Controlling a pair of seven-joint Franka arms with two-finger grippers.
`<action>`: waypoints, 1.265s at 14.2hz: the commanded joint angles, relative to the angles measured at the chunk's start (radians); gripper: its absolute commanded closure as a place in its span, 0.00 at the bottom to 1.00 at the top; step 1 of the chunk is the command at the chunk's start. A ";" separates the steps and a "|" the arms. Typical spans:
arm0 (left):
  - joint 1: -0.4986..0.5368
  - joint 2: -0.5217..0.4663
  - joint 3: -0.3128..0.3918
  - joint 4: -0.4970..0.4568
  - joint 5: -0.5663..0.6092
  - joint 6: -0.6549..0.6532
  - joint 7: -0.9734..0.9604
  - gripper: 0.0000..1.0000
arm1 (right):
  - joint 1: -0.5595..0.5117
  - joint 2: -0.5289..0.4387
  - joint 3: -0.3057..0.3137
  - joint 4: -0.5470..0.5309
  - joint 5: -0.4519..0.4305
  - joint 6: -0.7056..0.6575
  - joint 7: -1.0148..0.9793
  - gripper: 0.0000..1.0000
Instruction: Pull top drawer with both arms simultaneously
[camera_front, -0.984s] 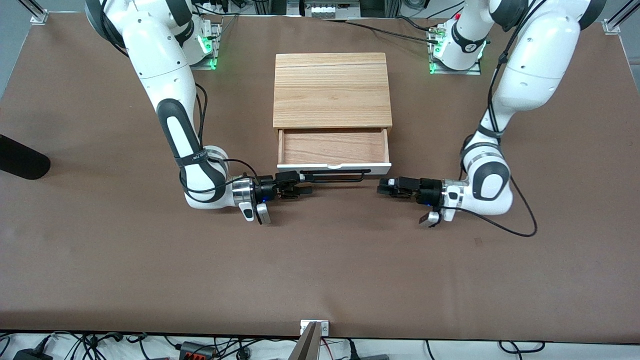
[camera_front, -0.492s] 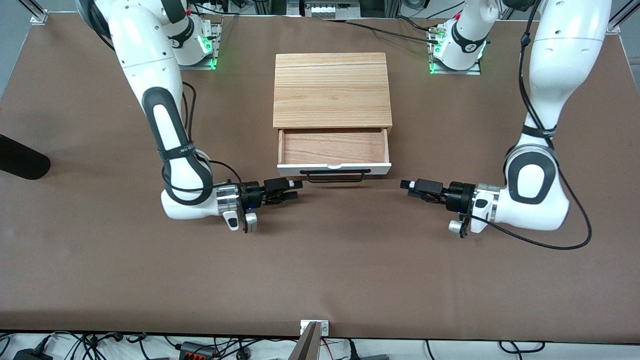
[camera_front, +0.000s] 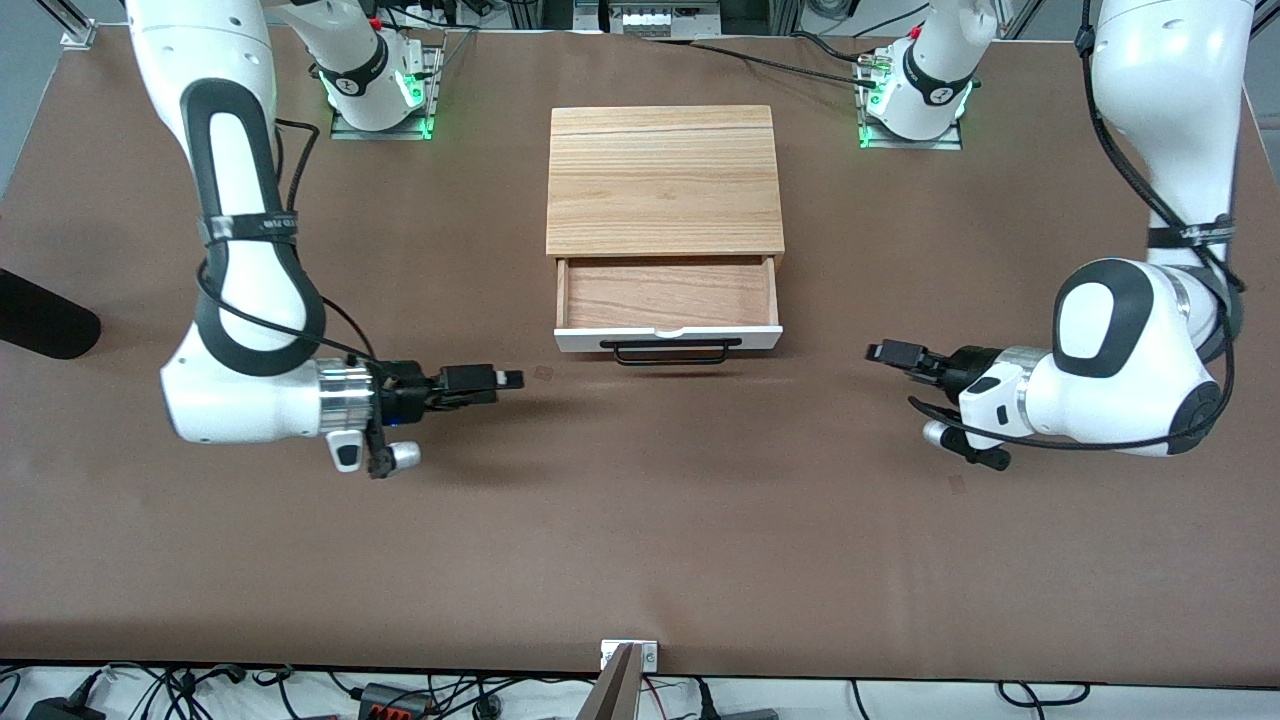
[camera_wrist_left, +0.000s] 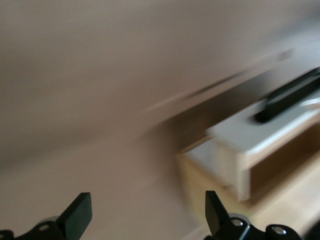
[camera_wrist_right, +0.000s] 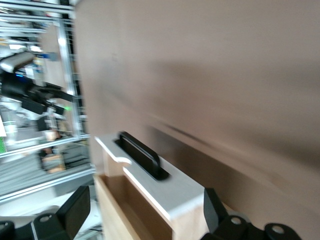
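While both arms stand clear:
Top drawer (camera_front: 668, 295): pulled out, between tools.
Left tool (camera_front: 893, 353): released, apart.
Right tool (camera_front: 497, 379): released, apart.

Robotics lab: brown-covered table (camera_front: 640, 560), alu frame rack (camera_wrist_right: 70, 75), cables (camera_front: 420, 690) along edge w/ power gear.

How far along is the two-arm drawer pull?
Done: the top drawer stands pulled out of the cabinet, its reddish-wood interior showing. In hand: nothing. The left gripper and right gripper are both open and off the black bar handle, each over bare table toward its own arm's end. Left: nothing visible on the drawer; the arms look to be clearing away.
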 joint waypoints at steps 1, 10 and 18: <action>-0.004 -0.025 0.004 0.015 0.187 -0.032 -0.021 0.00 | 0.005 -0.047 -0.054 -0.009 -0.165 -0.066 0.039 0.00; 0.033 -0.380 0.004 -0.037 0.316 -0.178 -0.118 0.00 | 0.017 -0.057 -0.149 0.108 -0.514 -0.105 0.290 0.00; 0.142 -0.588 -0.160 -0.274 0.431 -0.030 -0.309 0.00 | -0.165 -0.253 0.042 0.099 -0.973 -0.046 0.293 0.00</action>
